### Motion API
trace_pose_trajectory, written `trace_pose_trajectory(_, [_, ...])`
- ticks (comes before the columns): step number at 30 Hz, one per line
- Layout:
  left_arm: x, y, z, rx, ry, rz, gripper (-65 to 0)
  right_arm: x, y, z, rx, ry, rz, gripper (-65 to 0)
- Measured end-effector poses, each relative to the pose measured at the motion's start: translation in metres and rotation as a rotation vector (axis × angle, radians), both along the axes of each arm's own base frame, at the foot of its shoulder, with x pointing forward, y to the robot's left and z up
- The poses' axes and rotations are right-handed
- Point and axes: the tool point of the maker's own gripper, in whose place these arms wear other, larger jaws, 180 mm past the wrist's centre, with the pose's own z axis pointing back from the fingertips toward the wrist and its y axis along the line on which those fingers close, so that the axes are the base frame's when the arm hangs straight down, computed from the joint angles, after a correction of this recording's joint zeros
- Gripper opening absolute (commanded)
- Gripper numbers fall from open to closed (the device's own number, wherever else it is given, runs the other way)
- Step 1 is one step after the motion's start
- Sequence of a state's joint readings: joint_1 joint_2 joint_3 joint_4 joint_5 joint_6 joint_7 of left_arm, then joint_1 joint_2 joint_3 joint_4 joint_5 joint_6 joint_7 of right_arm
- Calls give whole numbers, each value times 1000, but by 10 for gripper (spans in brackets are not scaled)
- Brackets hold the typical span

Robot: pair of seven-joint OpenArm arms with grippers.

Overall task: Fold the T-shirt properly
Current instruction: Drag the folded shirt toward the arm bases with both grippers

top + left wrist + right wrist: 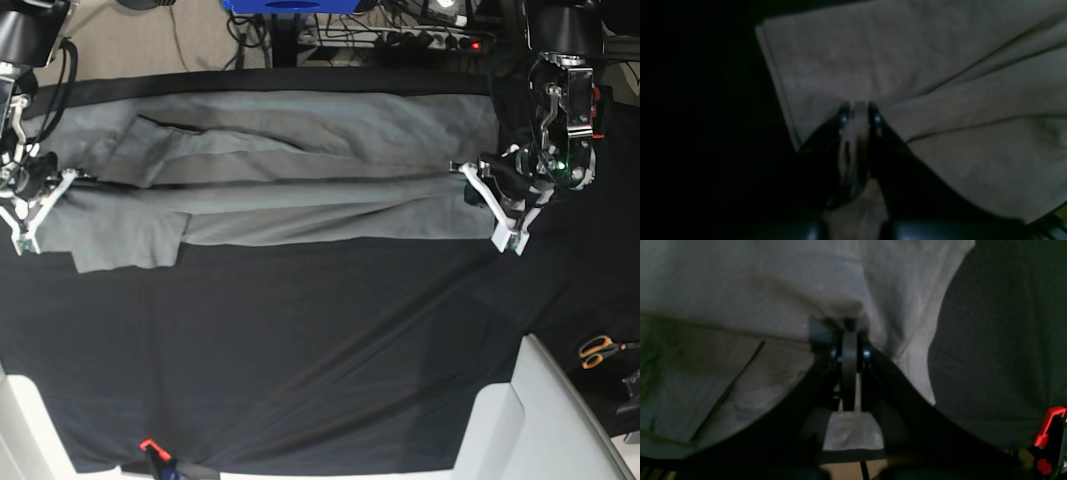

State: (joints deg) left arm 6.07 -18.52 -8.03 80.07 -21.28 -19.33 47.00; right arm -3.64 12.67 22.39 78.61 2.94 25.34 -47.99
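Note:
The grey T-shirt (300,170) lies stretched sideways across the far half of the table, its upper part folded down over itself in long creases. At the base view's right end, my left gripper (478,185) is shut on the shirt's edge. The left wrist view shows a pinch of grey T-shirt (940,66) between the shut left gripper (858,111). At the left end, my right gripper (45,195) is shut on the other edge. In the right wrist view the right gripper (850,340) grips a bunch of the T-shirt (740,290).
A black cloth (300,340) covers the table. Orange-handled scissors (600,350) lie at the right edge beside a white box (530,420). A red clamp (148,445) holds the cloth at the front edge. Cables and a blue bin (290,5) sit behind the table.

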Motion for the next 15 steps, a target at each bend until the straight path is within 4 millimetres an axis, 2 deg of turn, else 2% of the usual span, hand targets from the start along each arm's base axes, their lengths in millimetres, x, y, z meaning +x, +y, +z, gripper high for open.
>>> trace_pose_trajectory(9, [-1, 1, -2, 0, 2, 3, -650, -6, 0, -3, 2, 9, 0, -650])
trace_pose_trajectory(15, [-17, -17, -14, 1, 50, -67, -650, -7, 1, -4, 1, 13, 3, -650])
